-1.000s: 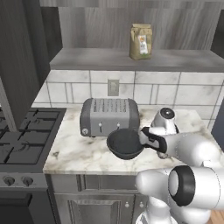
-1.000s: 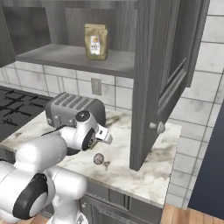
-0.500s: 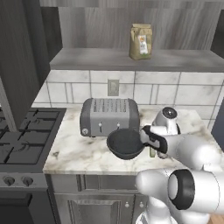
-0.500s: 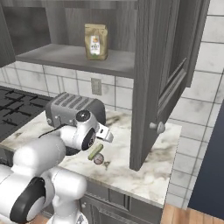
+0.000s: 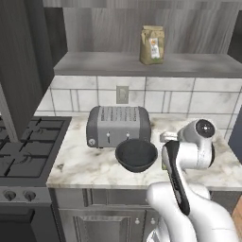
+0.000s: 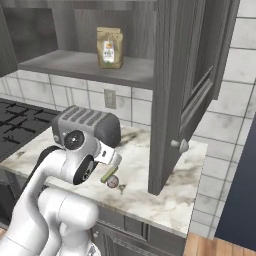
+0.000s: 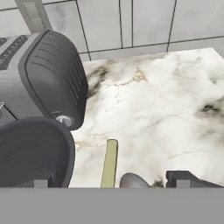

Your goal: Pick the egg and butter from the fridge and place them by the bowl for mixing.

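My gripper [image 7: 113, 181] is open and hovers low over the marble counter [image 7: 153, 100], with nothing between its fingertips [image 7: 183, 178]. Right beneath it lies a pale yellow stick of butter [image 7: 109, 162], and the small brownish-grey egg [image 7: 132, 180] rests just to its right. The dark bowl [image 7: 35, 151] stands immediately left of the butter. In the right base view the butter [image 6: 107, 174] and the egg [image 6: 112, 182] lie side by side under the gripper [image 6: 111, 161]. In the left base view the bowl [image 5: 136, 155] stands in front of the toaster. The fridge is out of view.
A grey four-slot toaster [image 5: 118, 126] stands behind the bowl. The gas stove [image 5: 23, 153] lies to the left. An open dark cabinet door [image 6: 172, 95] hangs over the counter's right part. A paper bag [image 5: 152, 45] sits on the shelf above.
The gripper went from shut to open. The butter stick has left it and now lies on the counter next to the egg.
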